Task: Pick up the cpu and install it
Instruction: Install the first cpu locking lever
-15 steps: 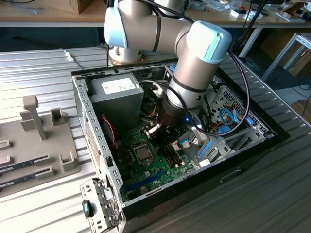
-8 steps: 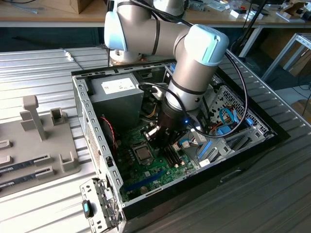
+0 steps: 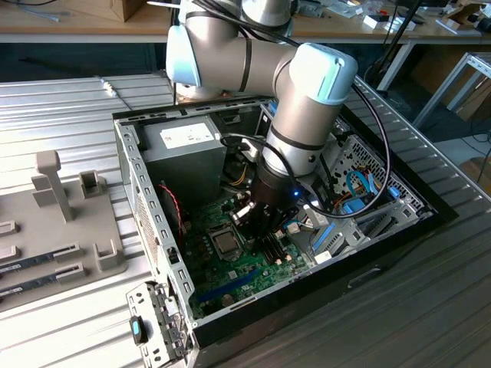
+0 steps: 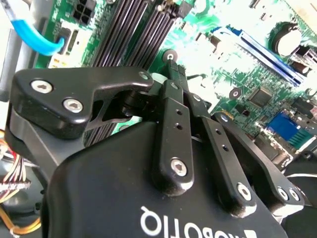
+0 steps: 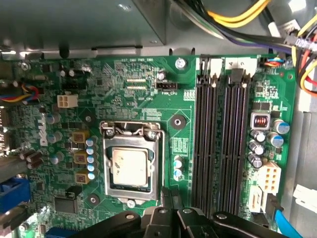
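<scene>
From my remote station I see an open computer case (image 3: 146, 192) lying on a ribbed metal table (image 3: 61, 115). A green motherboard (image 5: 138, 89) sits in its floor, with four empty black memory slots (image 5: 223, 148) side by side. A grey power supply (image 3: 188, 149) fills one corner (yellow and red wires (image 5: 237, 17) trail from it). A grey fixture (image 3: 57, 222) stands on the table at the exterior view's left.

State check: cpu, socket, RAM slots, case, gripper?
cpu: seated flat in socket.
socket: load frame around cpu.
memory slots: empty.
computer case: side open, lying flat.
gripper: shut, empty, above motherboard.
</scene>
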